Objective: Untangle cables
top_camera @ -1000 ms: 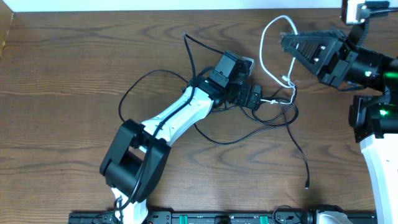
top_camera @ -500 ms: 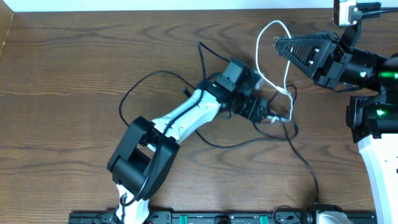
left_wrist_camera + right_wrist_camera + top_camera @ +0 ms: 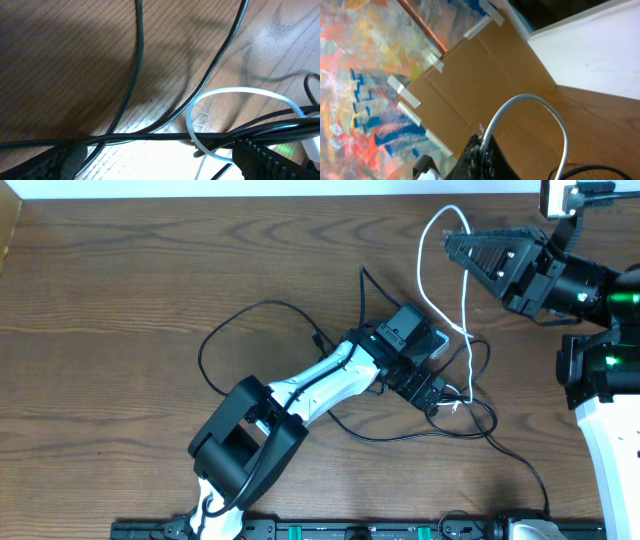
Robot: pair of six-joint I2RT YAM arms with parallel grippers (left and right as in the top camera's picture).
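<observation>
The white cable (image 3: 419, 260) loops up at the far right, and my right gripper (image 3: 450, 245) is shut on it above the table. In the right wrist view the white cable (image 3: 535, 97) arches out of the closed fingertips (image 3: 482, 145). The black cable (image 3: 250, 307) sprawls in wide loops across the table's middle and crosses the white one beside my left gripper (image 3: 436, 396). That left gripper (image 3: 160, 167) is open, low over the tangle. Black cable strands (image 3: 137, 75) and a white cable loop (image 3: 235, 92) lie ahead of its fingers (image 3: 265, 157).
A black rail (image 3: 330, 530) runs along the table's near edge. The right arm's white base (image 3: 610, 420) stands at the right edge. A cardboard panel (image 3: 485, 65) and a painted sheet (image 3: 360, 75) rise behind the table's left side.
My left arm has swung right and toward the near edge, dragging the black cable with it; its free end slid toward the near right. The right gripper has stayed put, holding the white cable.
</observation>
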